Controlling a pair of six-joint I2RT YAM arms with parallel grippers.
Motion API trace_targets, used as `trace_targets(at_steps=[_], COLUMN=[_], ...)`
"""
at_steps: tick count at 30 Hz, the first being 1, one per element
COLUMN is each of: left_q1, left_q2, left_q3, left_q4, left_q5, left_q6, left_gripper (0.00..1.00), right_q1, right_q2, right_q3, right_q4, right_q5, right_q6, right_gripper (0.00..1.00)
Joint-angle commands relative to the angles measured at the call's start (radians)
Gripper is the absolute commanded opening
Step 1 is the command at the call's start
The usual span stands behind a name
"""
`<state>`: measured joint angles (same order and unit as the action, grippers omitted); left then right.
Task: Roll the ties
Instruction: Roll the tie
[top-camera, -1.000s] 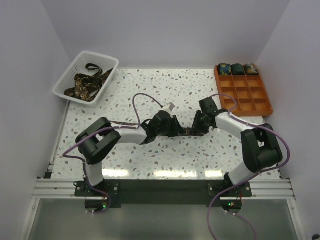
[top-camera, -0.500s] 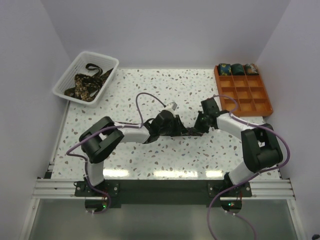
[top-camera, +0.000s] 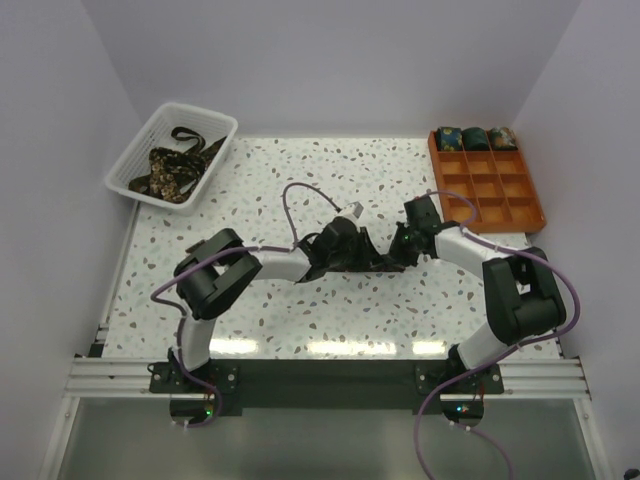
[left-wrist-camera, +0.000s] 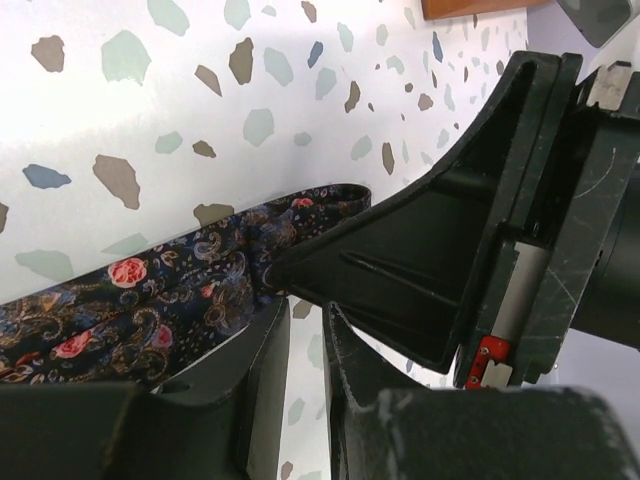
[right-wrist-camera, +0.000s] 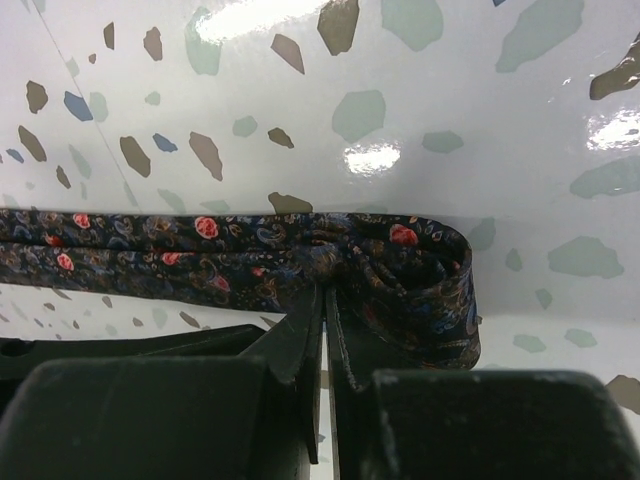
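Observation:
A dark tie (right-wrist-camera: 400, 262) with red flowers lies on the speckled table, its end folded over into a loose loop. My right gripper (right-wrist-camera: 325, 292) is shut, pinching the tie where the loop begins. In the top view both grippers meet mid-table, the left gripper (top-camera: 347, 250) close beside the right gripper (top-camera: 400, 250), with the tie (top-camera: 378, 263) between them. In the left wrist view the tie (left-wrist-camera: 150, 305) runs off to the left. My left gripper (left-wrist-camera: 305, 318) stands narrowly open with bare table showing in the gap. The right gripper's finger (left-wrist-camera: 400, 240) crosses just above it.
A white mesh basket (top-camera: 216, 165) at the back left holds loose ties (top-camera: 170, 170). An orange gridded tray (top-camera: 490, 192) at the back right has three rolled ties (top-camera: 475, 138) in its far row. Walls close in on three sides.
My right gripper has closed on the tie. The left arm has slid to the right, bringing its gripper nearer the right one.

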<state>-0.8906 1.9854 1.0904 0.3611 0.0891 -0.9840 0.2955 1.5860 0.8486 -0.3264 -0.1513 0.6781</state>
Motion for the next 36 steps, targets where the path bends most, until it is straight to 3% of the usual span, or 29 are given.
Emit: trace_targets(at_steps=[1,14,20,24,29,32,35,36], left_q1=[-0.008,-0.013,-0.018,-0.021,-0.021,-0.021,-0.021,-0.021], left_q2=[0.024,0.104,0.119,0.124,0.119,0.105,0.095,0.095], left_q3=[0.058,0.106,0.120,0.128,0.124,0.118,0.115,0.114], left_q4=[-0.025,-0.067,-0.074,-0.076,-0.079,-0.074,-0.073,-0.071], left_q5=[-0.017,-0.031,-0.032,-0.034,-0.038,-0.038,-0.046,-0.048], left_q6=[0.011,0.016,0.024,0.022,0.024,0.021,0.025,0.024], left_gripper=[0.25,0.12,0.12,0.12,0.12,0.12,0.12,0.12], right_q1=[-0.002,-0.001,-0.001,-0.001,-0.001,-0.002,-0.002,-0.002], right_q2=[-0.026,-0.061,-0.118,-0.132,-0.155,-0.164,-0.207,-0.215], right_q3=[-0.013,-0.019,0.010,0.027,0.023,0.030,0.049,0.058], right_q4=[0.016,0.038,0.007,-0.020,-0.014,-0.028,-0.051,-0.069], right_q5=[-0.031,-0.064,-0.054,-0.045,-0.016,-0.001,0.045,0.105], right_q6=[-0.023,-0.055,-0.081,-0.100,-0.091,-0.103,-0.121,-0.132], right_gripper=[0.05,0.08,0.31,0.36,0.32,0.20,0.21,0.28])
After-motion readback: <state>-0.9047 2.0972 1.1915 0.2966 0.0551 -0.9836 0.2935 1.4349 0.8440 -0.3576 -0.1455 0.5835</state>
